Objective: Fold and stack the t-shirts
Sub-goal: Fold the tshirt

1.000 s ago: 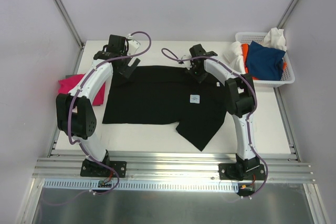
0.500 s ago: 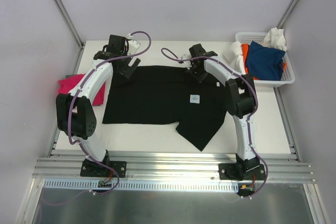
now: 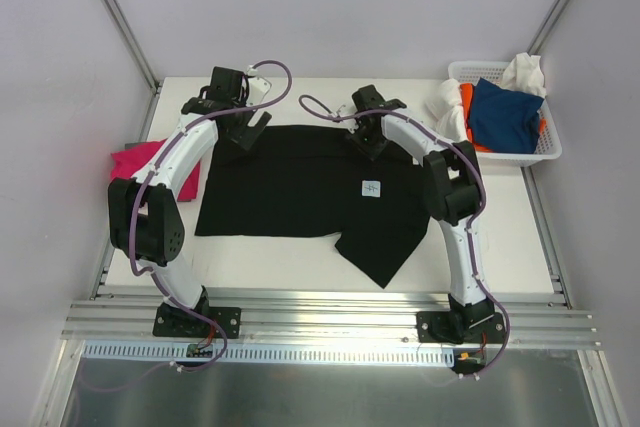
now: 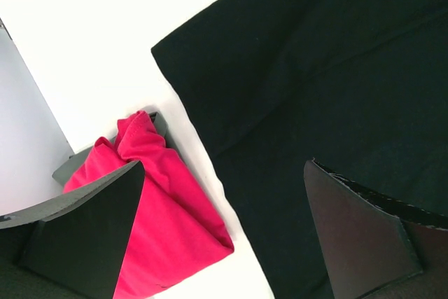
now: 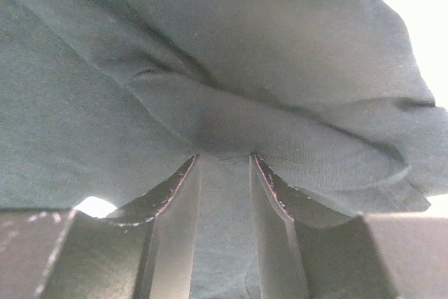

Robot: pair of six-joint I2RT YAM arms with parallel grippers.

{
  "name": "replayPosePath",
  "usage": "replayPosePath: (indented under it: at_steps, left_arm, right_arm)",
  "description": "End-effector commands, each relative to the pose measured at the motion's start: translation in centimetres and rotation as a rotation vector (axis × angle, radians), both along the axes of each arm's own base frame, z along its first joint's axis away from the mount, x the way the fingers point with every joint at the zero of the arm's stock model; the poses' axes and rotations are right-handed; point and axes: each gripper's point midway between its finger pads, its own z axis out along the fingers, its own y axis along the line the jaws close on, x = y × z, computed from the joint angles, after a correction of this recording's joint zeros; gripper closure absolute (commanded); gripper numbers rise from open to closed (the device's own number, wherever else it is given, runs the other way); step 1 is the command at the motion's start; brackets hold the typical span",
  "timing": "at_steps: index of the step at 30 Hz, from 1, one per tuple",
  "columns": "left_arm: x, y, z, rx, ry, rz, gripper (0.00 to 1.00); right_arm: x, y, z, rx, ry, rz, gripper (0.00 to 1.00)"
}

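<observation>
A large black t-shirt (image 3: 300, 187) lies spread flat in the middle of the table, with one corner hanging toward the near right. My right gripper (image 3: 368, 139) is at its far edge. In the right wrist view the gripper (image 5: 222, 162) is partly open at a fold of the black t-shirt (image 5: 210, 54). My left gripper (image 3: 243, 127) hovers at the shirt's far left corner. In the left wrist view it (image 4: 224, 243) is open and empty above the black shirt (image 4: 315, 89) and a folded magenta-pink t-shirt (image 4: 161, 208). The pink shirt (image 3: 135, 160) lies at the table's left edge.
A white lattice basket (image 3: 520, 159) at the far right holds a blue tee (image 3: 505, 112), an orange one (image 3: 466, 97) and white ones (image 3: 523, 74). A small white label (image 3: 372, 188) shows on the black shirt. Grey walls enclose the table.
My right gripper has shifted a little to the left along the far edge of the black shirt, and has opened a little. The left gripper has barely moved.
</observation>
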Motion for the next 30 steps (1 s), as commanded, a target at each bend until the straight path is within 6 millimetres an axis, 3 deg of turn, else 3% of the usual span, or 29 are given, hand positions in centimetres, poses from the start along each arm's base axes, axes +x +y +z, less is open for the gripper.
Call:
replayPosePath:
  at_steps: [1, 7, 11, 12, 13, 15, 24, 30]
  left_arm:
    - [0.5, -0.1, 1.8, -0.001, -0.039, 0.004, 0.01]
    - [0.7, -0.3, 1.8, -0.004, -0.041, 0.003, 0.01]
    - [0.6, -0.3, 1.8, -0.008, -0.039, 0.003, 0.01]
    - [0.6, -0.4, 1.8, -0.010, -0.038, 0.004, 0.01]
    - [0.5, -0.4, 1.8, -0.012, -0.038, 0.004, 0.01]
    - [0.5, -0.4, 1.8, -0.016, -0.039, 0.004, 0.01]
    - [0.5, -1.3, 1.9, -0.073, -0.035, 0.008, 0.01]
    - [0.0, -1.6, 1.9, -0.097, -0.032, 0.005, 0.02]
  right_arm:
    - [0.8, 0.2, 0.5, -0.009, -0.026, 0.006, 0.63]
    - [0.8, -0.4, -0.5, -0.042, -0.020, 0.006, 0.66]
    - [0.9, -0.4, 0.1, -0.045, -0.034, 0.012, 0.82]
    - [1.0, -0.5, 0.9, -0.041, -0.049, 0.010, 0.85]
    - [1.1, -0.5, 1.4, -0.036, -0.059, 0.006, 0.95]
    - [1.2, -0.7, 3.2, -0.032, -0.095, -0.005, 0.99]
    - [-1.1, -0.5, 8.2, -0.015, -0.147, 0.003, 0.99]
    - [-4.6, 1.9, 9.9, 0.008, -0.137, 0.068, 0.98]
